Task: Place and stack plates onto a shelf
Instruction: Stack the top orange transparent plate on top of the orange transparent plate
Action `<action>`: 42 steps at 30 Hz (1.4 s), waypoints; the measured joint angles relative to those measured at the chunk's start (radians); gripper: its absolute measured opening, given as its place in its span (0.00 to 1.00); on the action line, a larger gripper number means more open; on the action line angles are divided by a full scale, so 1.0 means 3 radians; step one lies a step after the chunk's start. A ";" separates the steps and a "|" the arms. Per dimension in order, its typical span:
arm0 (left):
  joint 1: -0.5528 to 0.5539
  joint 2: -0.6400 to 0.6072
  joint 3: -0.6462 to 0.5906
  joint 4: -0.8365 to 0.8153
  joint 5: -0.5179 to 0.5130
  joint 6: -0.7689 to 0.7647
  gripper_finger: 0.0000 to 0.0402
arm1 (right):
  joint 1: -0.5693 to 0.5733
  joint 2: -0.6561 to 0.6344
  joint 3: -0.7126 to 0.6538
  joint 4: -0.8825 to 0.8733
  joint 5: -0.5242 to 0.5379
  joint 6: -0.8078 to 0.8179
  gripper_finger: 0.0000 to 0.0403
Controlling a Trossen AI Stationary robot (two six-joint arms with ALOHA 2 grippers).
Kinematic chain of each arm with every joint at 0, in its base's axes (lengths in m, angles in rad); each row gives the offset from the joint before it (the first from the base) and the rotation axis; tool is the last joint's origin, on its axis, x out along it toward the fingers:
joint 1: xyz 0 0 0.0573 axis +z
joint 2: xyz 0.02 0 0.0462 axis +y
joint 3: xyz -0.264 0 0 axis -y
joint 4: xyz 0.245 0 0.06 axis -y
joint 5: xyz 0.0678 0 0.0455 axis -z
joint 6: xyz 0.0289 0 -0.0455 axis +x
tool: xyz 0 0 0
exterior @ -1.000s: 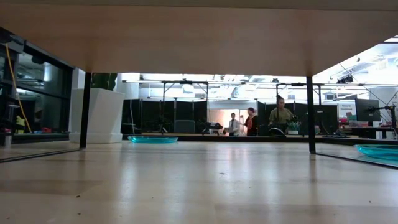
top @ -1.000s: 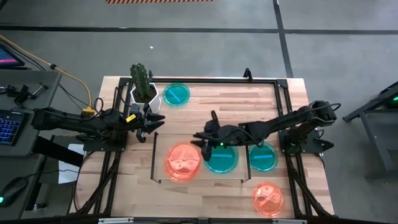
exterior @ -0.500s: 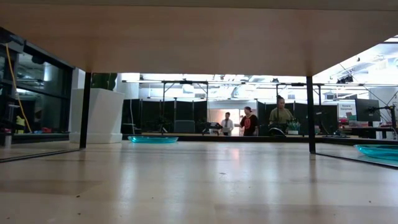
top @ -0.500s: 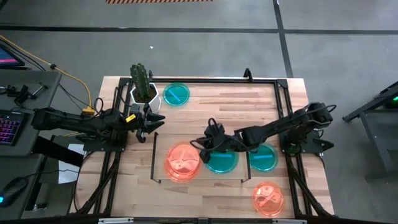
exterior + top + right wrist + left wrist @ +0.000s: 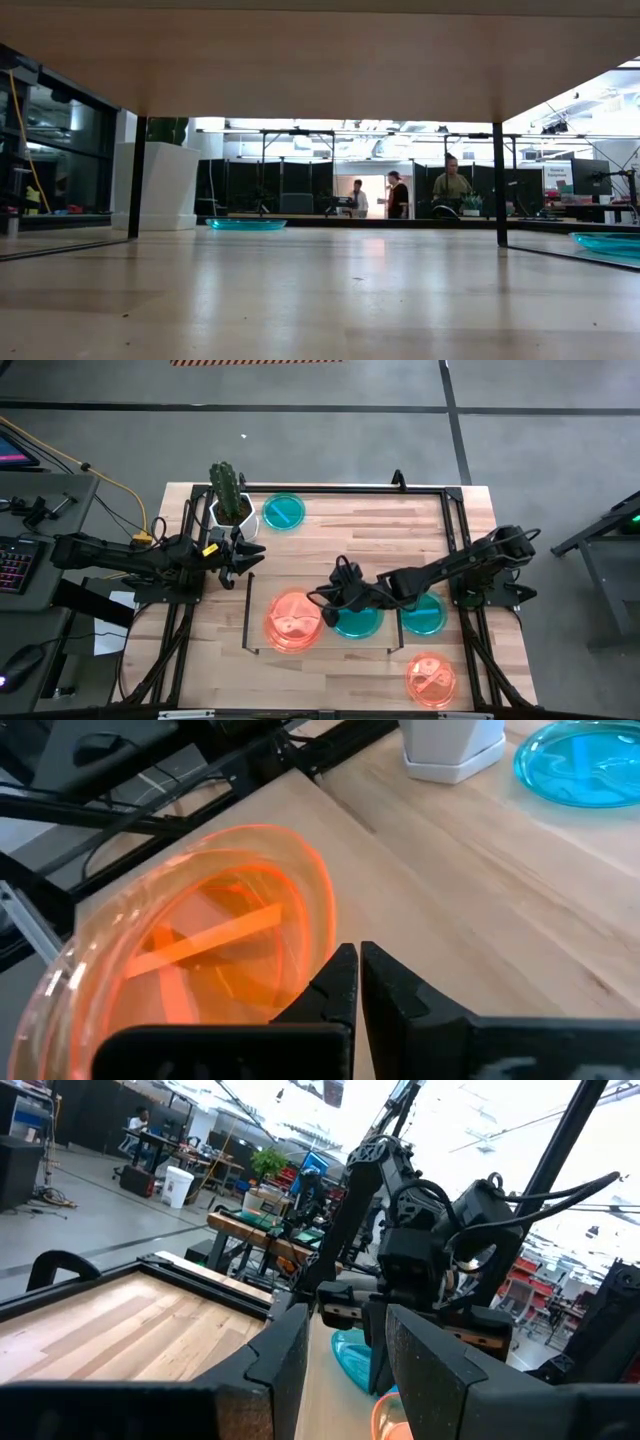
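The right gripper (image 5: 322, 600), fingers pressed together and empty, hovers between the shelf's orange plates (image 5: 294, 621) and teal plate (image 5: 358, 618). It should spread its fingers before pinching a rim.

At least three orange plates (image 5: 295, 622) (image 5: 431, 679), three teal-blue plates (image 5: 284, 511) (image 5: 359, 623) (image 5: 423, 614), light-wood shelf (image 5: 300, 565), white pot (image 5: 231, 515).

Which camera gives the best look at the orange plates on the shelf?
The right wrist view: the orange plates fill about the left half of the frame, their rims right at the right tool. The high view shows them whole but small. The left wrist view catches only an orange sliver. The low view misses them.
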State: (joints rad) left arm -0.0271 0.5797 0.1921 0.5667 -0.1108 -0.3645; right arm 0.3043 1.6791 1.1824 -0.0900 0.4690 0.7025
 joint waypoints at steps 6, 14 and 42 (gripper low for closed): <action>0.0001 0.0000 0.0000 0.0000 -0.0001 0.0000 0.32 | 0.0002 0.0044 0.0001 0.0028 -0.0059 -0.0008 0.00; 0.0001 0.0000 0.0000 0.0006 -0.0001 0.0000 0.32 | 0.0002 0.0091 0.0001 0.0190 -0.0210 -0.0115 0.00; 0.0001 0.0000 -0.0001 0.0020 -0.0020 0.0001 0.32 | 0.0305 0.0035 0.0001 0.0538 -0.1092 -0.0707 0.00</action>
State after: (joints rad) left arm -0.0269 0.5797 0.1917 0.5726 -0.1169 -0.3641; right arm 0.3957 1.6897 1.1828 0.0715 0.1413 0.4904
